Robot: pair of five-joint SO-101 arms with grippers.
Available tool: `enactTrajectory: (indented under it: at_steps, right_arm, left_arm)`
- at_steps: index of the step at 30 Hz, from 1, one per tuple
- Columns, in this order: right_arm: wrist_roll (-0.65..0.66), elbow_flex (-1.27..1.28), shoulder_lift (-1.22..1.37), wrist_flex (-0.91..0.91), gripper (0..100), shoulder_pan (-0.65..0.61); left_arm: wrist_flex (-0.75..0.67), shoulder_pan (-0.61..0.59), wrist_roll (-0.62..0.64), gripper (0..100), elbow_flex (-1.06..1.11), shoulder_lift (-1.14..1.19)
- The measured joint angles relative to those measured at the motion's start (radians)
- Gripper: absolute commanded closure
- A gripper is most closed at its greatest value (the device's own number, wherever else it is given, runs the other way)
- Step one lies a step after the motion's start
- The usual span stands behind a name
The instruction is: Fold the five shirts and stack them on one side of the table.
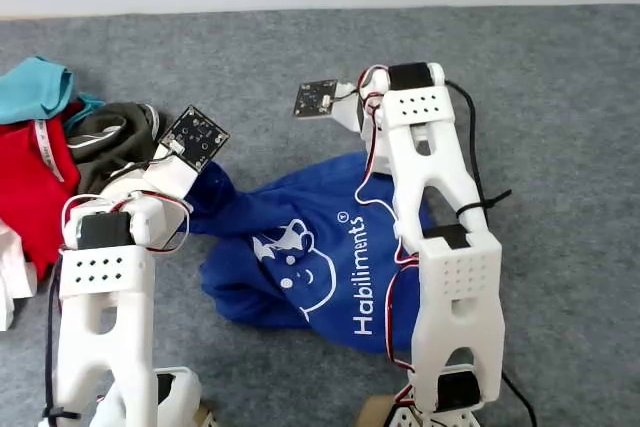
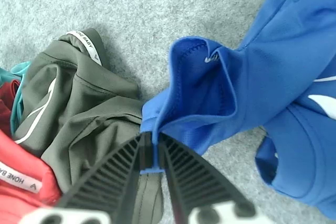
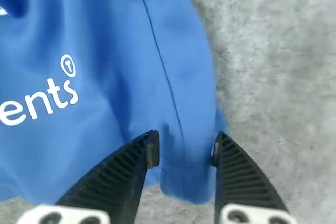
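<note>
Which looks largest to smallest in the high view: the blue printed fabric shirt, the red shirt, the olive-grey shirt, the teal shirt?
1. Blue printed fabric shirt
2. Red shirt, though the picture's edge cuts it
3. Olive-grey shirt and teal shirt: both bunched, too alike to rank

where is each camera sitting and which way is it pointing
High view: fixed above the table, looking down on both white arms, the blue shirt between them and the shirt pile.
Left wrist view: on the left arm, looking along the left tool, shut on a hemmed edge of the blue shirt; olive shirt beside it.
Right wrist view: on the right arm, looking down past the right tool, open astride the blue shirt's edge.
Shared: the blue shirt in all three; the olive shirt in high and left wrist.
</note>
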Motion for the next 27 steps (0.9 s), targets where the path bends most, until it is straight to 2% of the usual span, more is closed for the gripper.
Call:
enactTrajectory:
  at_steps: [10,27]
  right_arm:
    - [0.063,-0.028,0.031,0.0,98.7,0.0]
    - [0.081,-0.46,0.031,0.135,98.8,0.003]
  left_arm:
    - [0.0,0.0,0.0,99,0.0,0.0]
    - [0.002,0.0,0.0,99,-0.04,0.0]
